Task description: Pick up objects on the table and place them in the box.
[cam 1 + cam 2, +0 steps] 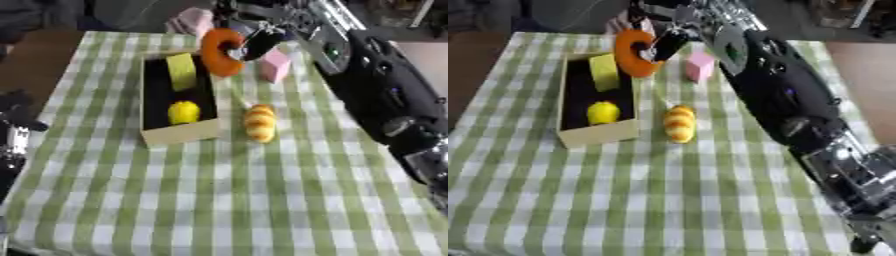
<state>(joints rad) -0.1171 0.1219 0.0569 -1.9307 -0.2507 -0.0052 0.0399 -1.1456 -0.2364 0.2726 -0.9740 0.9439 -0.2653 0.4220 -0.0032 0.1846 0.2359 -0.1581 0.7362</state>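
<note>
— Where's the right hand (255, 41)?

— Up at the far side of the table (262, 200), reached in from the right. Its dark fingers are curled through and around an orange ring (219, 51), pinching it. The ring is upright, held above the box's right wall near the far end.

— And the box (182, 134) itself?

— A shallow tan box with a dark inside, lying lengthwise on the green-and-white check cloth. Two things already lie in it: a yellow-green block (181, 71) toward the far end and a yellow ball (184, 112), perhaps a lemon, nearer the front wall.

— What else is left on the cloth?

— A pink block (276, 65) just right of the ring, close to the fingers. A striped orange-and-cream bun (259, 123) lies just right of the box's near end, apart from the wall.

— Anything in the way?

— The right arm (780, 95) is bulky and crosses the whole right side of the table, hiding the cloth beneath it. The pink block sits right beside the hand. Something pale pink (192, 21) shows past the far table edge; I cannot tell what it is.

— The left hand?

— Dark metal (16, 135) shows at the left edge in the left eye view, and that is the hand.
</note>
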